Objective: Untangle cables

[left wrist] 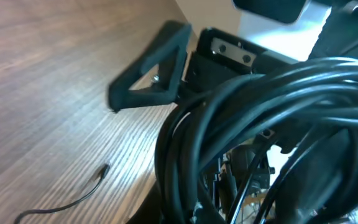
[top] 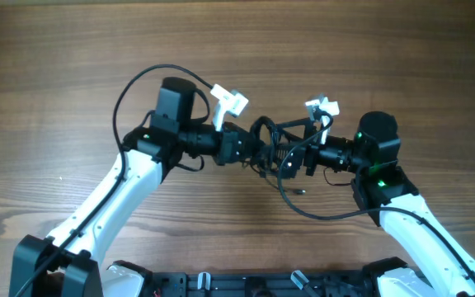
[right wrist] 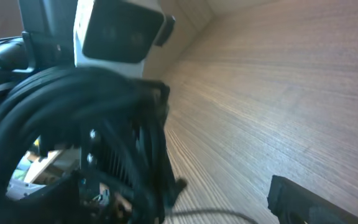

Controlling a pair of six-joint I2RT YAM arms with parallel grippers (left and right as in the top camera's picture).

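The worktop is made of brown wood. Thin dark lines run along it from side to side, with some wavy rings in the grain. It fills the whole view from above. Soft light falls on it, and the wood looks paler and shiny far away.

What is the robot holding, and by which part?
The left gripper is shut on the cables, at the end of the coiled bunch nearest it; the exact spot is hidden. The right gripper is open, holding nothing.
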